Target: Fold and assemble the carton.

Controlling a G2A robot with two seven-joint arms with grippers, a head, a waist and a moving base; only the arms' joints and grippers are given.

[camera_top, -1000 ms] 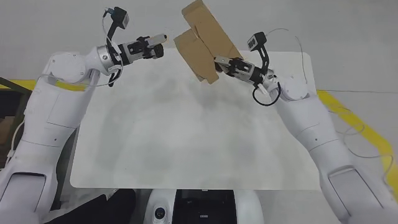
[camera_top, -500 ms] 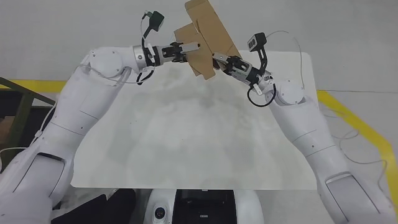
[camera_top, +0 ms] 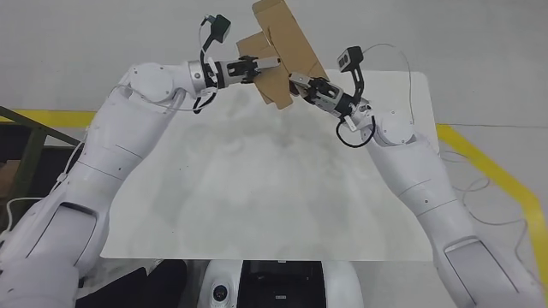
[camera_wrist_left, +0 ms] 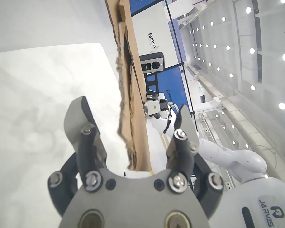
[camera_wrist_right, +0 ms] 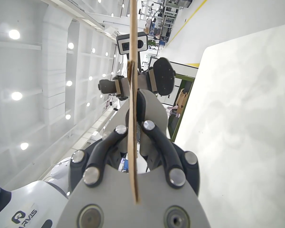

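Observation:
A flat brown carton [camera_top: 287, 38] hangs tilted in the air over the far edge of the white table [camera_top: 257, 188]. My right gripper [camera_top: 294, 83] is shut on its lower corner; in the right wrist view the board [camera_wrist_right: 133, 24] runs edge-on between the closed fingers of that gripper [camera_wrist_right: 133, 129]. My left gripper [camera_top: 264, 64] stands open at the carton's left flap. In the left wrist view the ragged cardboard edge [camera_wrist_left: 127, 24] passes between the spread fingers of the left gripper [camera_wrist_left: 130, 110], and I see no contact with either pad.
The table's bare surface lies below and in front of both arms. A yellow floor line [camera_top: 479, 158] runs to the right of the table, and a dark frame [camera_top: 17, 128] stands at its left.
My left arm has swung in from the left and brought its open gripper around the carton's flap. The right arm has kept the carton in nearly the same place.

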